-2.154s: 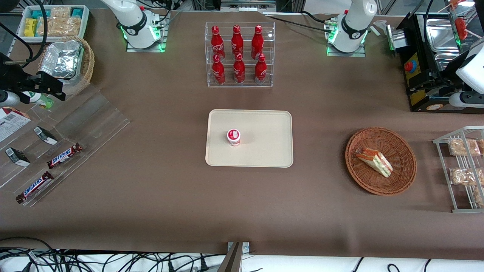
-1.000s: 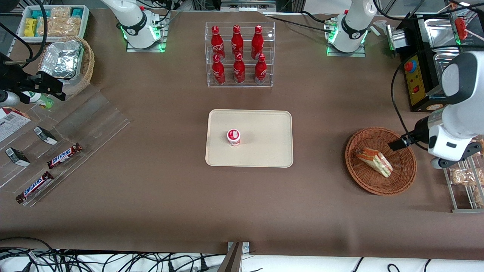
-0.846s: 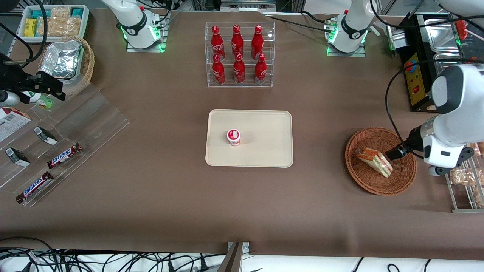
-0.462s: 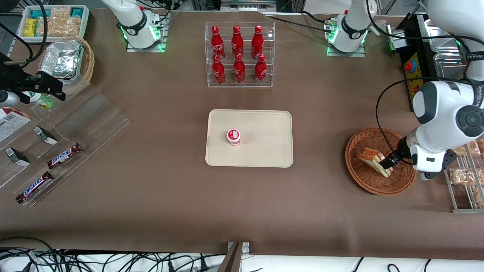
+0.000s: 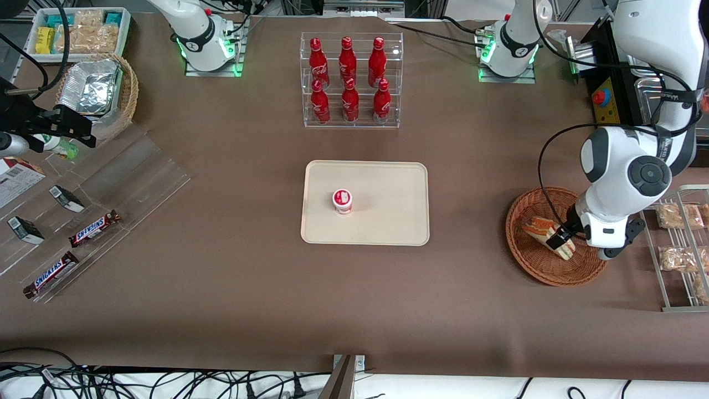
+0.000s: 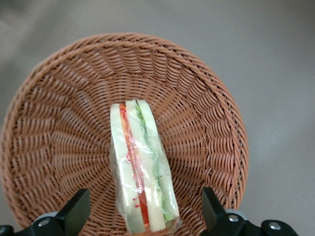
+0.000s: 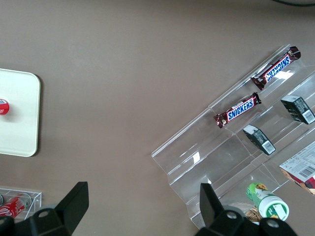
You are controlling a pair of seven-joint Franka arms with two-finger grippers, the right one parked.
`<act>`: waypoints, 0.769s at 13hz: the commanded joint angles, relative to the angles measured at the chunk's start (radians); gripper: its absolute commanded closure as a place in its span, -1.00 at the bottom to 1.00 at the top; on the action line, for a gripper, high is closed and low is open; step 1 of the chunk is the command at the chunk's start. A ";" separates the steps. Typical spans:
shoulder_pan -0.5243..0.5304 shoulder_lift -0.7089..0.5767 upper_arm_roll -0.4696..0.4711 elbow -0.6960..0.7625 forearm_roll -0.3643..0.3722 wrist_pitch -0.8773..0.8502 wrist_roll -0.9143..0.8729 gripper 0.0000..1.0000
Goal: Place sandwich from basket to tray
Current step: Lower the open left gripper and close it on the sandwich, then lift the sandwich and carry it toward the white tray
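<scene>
Sandwich [image 5: 547, 236] lies in the round brown basket [image 5: 532, 265], toward the working arm's end of the table [image 5: 232, 288]. Wedge in clear wrap, white bread, with red, orange and green layers showing along its cut edge. It rests on the basket floor, roughly mid-basket.

Hand [image 5: 560, 241] is down over the basket, directly above the sandwich at its wider end. In the front view the dark fingertips overlap the sandwich's end that lies nearer the wire rack [image 5: 670, 252].

Wrist view: sandwich [image 6: 140, 169] runs lengthwise between the two fingers [image 6: 74, 211], which stand wide apart, one on each side of the wrapped wedge. Clear gaps of basket [image 6: 206, 98] weave show between each finger and the wrap. No contact visible; the hand is spread and holds nothing. Whether the fingertips have reached the level of the sandwich, cannot tell.

Tray [image 5: 388, 221] sits mid-table, well apart from the basket, toward the parked arm's end from it. A small white cup with a red lid [image 5: 342, 200] stands on the tray. The tray corner and cup edge also show in the right wrist view [image 7: 19, 118].

Farther from the front camera than the tray: a clear rack of red bottles [image 5: 349, 80]. The wire rack with beige packaged snacks [image 5: 678, 216] stands just beside the basket, at the table's edge.
</scene>
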 commanded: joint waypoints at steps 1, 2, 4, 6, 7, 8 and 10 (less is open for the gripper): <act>-0.007 0.022 0.001 -0.038 0.027 0.089 -0.037 -1.00; -0.007 0.021 0.001 -0.067 0.033 0.127 -0.037 -1.00; -0.006 0.024 0.001 -0.107 0.041 0.185 -0.037 -1.00; -0.006 0.033 0.002 -0.112 0.040 0.193 -0.037 -1.00; -0.004 0.033 0.002 -0.112 0.040 0.193 -0.037 -0.66; -0.004 0.033 0.002 -0.112 0.041 0.193 -0.035 0.53; -0.004 0.032 0.002 -0.112 0.055 0.193 -0.034 1.00</act>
